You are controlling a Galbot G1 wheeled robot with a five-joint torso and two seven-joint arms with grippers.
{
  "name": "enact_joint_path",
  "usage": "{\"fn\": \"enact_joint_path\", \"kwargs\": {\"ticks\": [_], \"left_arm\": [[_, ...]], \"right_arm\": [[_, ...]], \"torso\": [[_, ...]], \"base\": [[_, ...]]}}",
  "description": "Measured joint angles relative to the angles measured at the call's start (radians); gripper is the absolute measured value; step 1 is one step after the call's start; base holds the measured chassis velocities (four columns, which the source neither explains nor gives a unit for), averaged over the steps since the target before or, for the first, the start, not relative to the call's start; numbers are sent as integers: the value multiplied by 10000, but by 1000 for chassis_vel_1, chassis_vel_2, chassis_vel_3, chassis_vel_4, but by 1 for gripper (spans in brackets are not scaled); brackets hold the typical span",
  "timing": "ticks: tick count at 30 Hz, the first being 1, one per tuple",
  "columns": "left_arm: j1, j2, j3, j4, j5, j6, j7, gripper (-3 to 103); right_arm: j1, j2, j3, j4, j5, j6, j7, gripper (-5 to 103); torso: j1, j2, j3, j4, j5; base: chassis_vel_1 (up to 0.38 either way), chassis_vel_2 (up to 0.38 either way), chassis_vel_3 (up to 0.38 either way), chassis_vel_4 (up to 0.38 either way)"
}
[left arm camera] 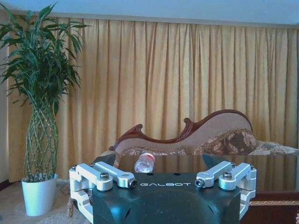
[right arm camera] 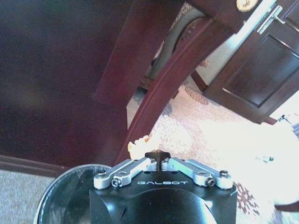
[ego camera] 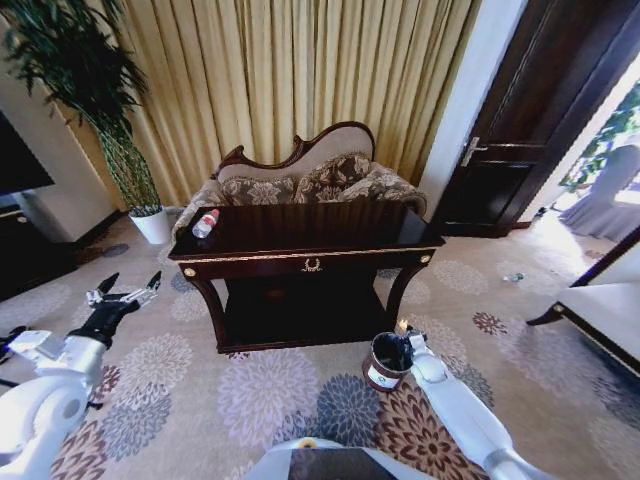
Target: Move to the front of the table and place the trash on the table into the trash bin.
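Observation:
The dark wooden table point(ego camera: 250, 262) stands straight ahead. On its left end lies a clear plastic bottle point(ego camera: 205, 223) with a red cap, seen beyond my left gripper in the left wrist view point(left arm camera: 144, 163). My left gripper point(ego camera: 128, 288) point(left arm camera: 166, 182) is open and empty, off the table's front left corner. The round brown trash bin point(ego camera: 383, 365) point(right arm camera: 60, 198) sits on the carpet by the table's right front leg point(right arm camera: 159, 88). Above the bin's rim, my right gripper point(ego camera: 400, 336) point(right arm camera: 157, 156) is shut, with a small orange-yellow scrap point(right arm camera: 138, 141) at its tips.
A carved floral sofa point(ego camera: 300, 180) stands behind the table before gold curtains. A potted plant point(ego camera: 150, 225) is at the back left and a dark cabinet point(ego camera: 30, 255) at the left. A dark door point(ego camera: 520, 130) and white-topped furniture point(ego camera: 600, 310) are on the right.

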Motion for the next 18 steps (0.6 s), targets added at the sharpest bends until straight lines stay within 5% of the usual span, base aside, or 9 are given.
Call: {"fn": "enact_joint_path", "kwargs": {"ticks": [10,12,18], "left_arm": [[129,-85,-62,-200,26,0,-2,100],[128,-68,-76,-217,6,0,-1,100],[97,-59,-82,-189,-29,-13,13,100]], "right_arm": [[-139,-47,62,450,269,-11,276,40],[-142,-69,62,519,366,-38,319,40],[-268,-181,32,931,588,-170,427,67]], "torso": [[0,0,1,1,-2],[0,0,0,1,-1],[1,0,0,0,-2]], "base": [[0,0,0,0],[0,0,0,0],[0,0,0,0]]}}
